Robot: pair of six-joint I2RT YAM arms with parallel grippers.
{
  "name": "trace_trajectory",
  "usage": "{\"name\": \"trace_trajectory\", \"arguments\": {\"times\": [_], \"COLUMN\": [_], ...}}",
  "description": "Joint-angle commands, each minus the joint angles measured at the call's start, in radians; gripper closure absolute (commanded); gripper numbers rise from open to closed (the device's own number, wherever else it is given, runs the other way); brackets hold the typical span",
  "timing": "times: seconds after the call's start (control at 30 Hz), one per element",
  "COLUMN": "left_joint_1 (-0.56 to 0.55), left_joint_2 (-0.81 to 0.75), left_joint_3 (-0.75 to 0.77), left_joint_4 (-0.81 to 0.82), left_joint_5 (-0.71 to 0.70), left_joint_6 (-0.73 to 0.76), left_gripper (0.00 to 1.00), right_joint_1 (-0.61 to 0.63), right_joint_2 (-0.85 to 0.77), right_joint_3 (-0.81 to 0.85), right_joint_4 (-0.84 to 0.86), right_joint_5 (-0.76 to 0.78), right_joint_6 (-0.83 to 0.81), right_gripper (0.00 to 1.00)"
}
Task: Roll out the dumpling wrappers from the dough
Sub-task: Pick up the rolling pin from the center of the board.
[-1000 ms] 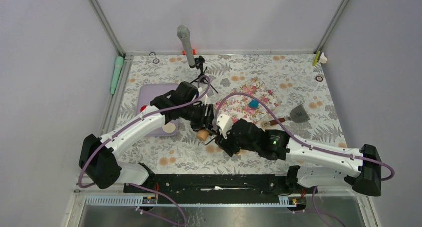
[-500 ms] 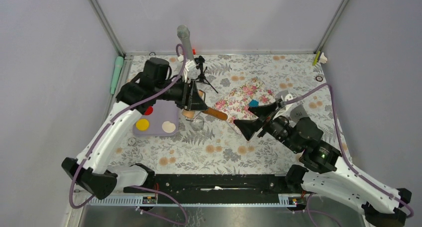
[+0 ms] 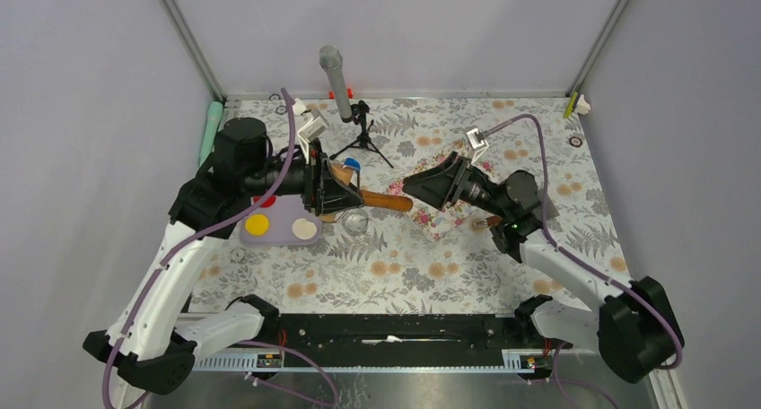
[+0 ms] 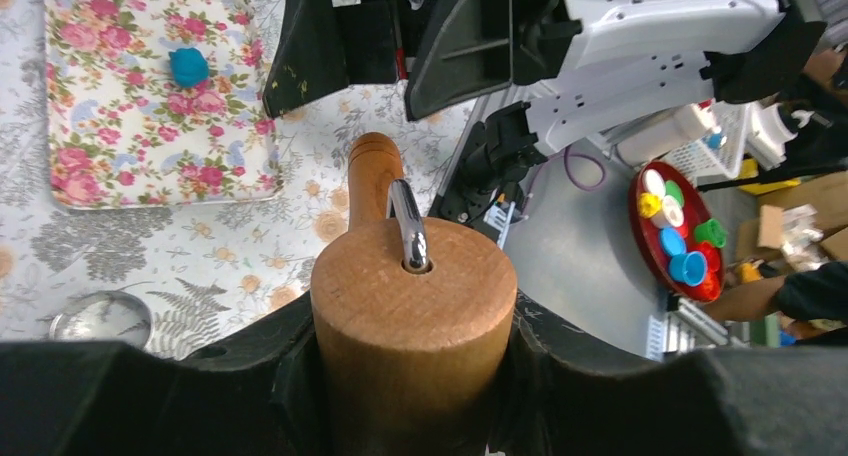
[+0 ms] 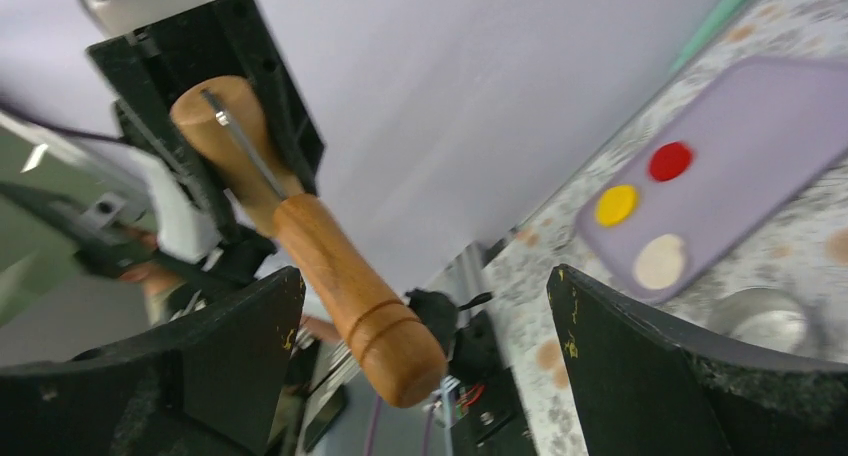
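Note:
My left gripper (image 3: 330, 192) (image 4: 415, 326) is shut on the drum of the wooden roller (image 3: 377, 200) (image 4: 410, 316) and holds it above the table. The roller's handle points right. My right gripper (image 3: 415, 187) (image 5: 425, 286) is open and faces the handle. In the right wrist view the handle's end (image 5: 395, 361) shows between the spread fingers, ungripped. The dough (image 4: 188, 66), a small blue lump, lies on the floral pink mat (image 4: 150, 136) (image 3: 441, 221). My right gripper hides the dough in the top view. Three dumpling wrappers are in view.
A purple tray (image 3: 280, 230) (image 5: 760, 116) with red, yellow and cream wrappers lies at the left. A round metal ring (image 3: 356, 221) (image 4: 100, 319) lies beside it. A microphone on a tripod (image 3: 335, 79) stands at the back. A spatula (image 3: 544, 204) lies behind my right arm.
My left arm has drawn back and left, still holding the roller, and levelled it. My right arm has swung up so its open jaws face the handle's end.

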Motion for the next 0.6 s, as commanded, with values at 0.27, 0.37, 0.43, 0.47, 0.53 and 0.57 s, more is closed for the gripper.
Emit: {"name": "trace_trajectory", "arguments": {"times": [0.27, 0.37, 0.43, 0.47, 0.53, 0.57], "left_joint_1": [0.061, 0.091, 0.104, 0.108, 0.109, 0.11], "left_joint_2": [0.061, 0.058, 0.059, 0.062, 0.063, 0.064], "left_joint_3": [0.009, -0.033, -0.061, -0.076, -0.1, -0.104], "left_joint_4": [0.25, 0.379, 0.456, 0.496, 0.552, 0.556], "left_joint_5": [0.102, 0.183, 0.224, 0.239, 0.256, 0.265], "left_joint_6": [-0.272, -0.38, -0.442, -0.473, -0.51, -0.516], "left_gripper": [1.0, 1.0, 1.0, 1.0, 1.0, 1.0], "right_joint_1": [0.005, 0.009, 0.012, 0.015, 0.022, 0.023], "right_joint_2": [0.086, 0.101, 0.119, 0.129, 0.153, 0.165], "right_joint_3": [0.023, 0.008, 0.01, 0.01, 0.011, 0.017], "right_joint_4": [0.495, 0.516, 0.528, 0.539, 0.57, 0.579], "right_joint_5": [-0.225, -0.212, -0.206, -0.2, -0.189, -0.191], "right_joint_6": [0.173, 0.172, 0.175, 0.175, 0.185, 0.191], "right_gripper": [0.0, 0.0, 0.0, 0.0, 0.0, 0.0]}}
